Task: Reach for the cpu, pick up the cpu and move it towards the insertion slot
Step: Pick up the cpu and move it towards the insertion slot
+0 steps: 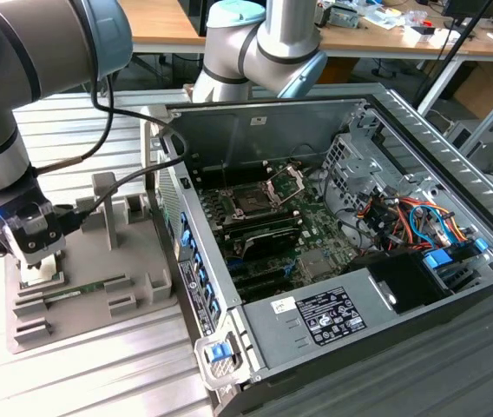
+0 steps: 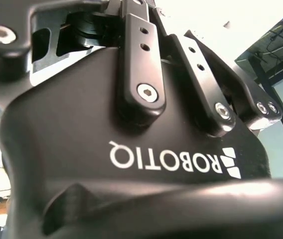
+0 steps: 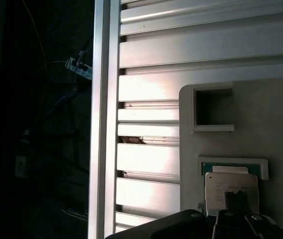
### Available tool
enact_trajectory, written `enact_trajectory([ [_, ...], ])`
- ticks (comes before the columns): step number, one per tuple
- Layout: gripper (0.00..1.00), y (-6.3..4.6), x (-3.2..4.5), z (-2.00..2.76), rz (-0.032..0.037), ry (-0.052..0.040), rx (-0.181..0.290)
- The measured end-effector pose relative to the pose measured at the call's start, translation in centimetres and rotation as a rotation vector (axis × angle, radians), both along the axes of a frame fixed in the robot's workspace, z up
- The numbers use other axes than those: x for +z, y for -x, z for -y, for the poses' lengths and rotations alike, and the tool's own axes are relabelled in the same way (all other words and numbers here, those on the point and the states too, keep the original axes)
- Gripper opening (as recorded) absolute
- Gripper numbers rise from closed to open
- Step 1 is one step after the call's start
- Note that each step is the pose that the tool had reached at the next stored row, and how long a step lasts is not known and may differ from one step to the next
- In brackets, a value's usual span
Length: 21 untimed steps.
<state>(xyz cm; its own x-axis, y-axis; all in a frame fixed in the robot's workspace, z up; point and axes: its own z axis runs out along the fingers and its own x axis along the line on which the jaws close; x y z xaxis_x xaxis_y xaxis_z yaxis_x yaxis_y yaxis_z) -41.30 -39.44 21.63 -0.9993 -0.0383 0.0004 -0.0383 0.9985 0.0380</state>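
— What's underneath?
— One ribbed aluminium desk [image 1: 99, 382]. One cluttered wooden desk [image 1: 377, 39] crosses the exterior view's top.
— Count?
— One open grey metal computer case [image 1: 255, 130] mid-frame, holding one square silver-framed insertion slot [image 1: 253, 201]. One grey plastic fixture block [image 1: 99, 252], lower left, carries one thin green memory stick [image 1: 73, 294]. One black claw [image 1: 36, 256] hangs over it; its fingers are together.
— The chip?
— One pale silvery square cpu [image 3: 231, 186] lies in the block's pocket, in the first wrist view.

Chip [image 3: 230, 184]: was partly covered by the gripper [image 3: 236, 209].
Socket [image 1: 251, 201]: centre was too small to tell.
Arm [image 1: 21, 87]: was cut off at the exterior view's left.
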Motion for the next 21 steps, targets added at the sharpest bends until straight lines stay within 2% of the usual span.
enact_trajectory([
  [7,0.11,0.15,-0.85,0.0,-0.0001,0.0001,0.0],
  [14,0.11,0.16,-0.91,0.0,-0.0001,0.0001,0.0],
  [21,0.54,0.16,-0.93,0.0,-0.0001,0.0001,0.0],
])
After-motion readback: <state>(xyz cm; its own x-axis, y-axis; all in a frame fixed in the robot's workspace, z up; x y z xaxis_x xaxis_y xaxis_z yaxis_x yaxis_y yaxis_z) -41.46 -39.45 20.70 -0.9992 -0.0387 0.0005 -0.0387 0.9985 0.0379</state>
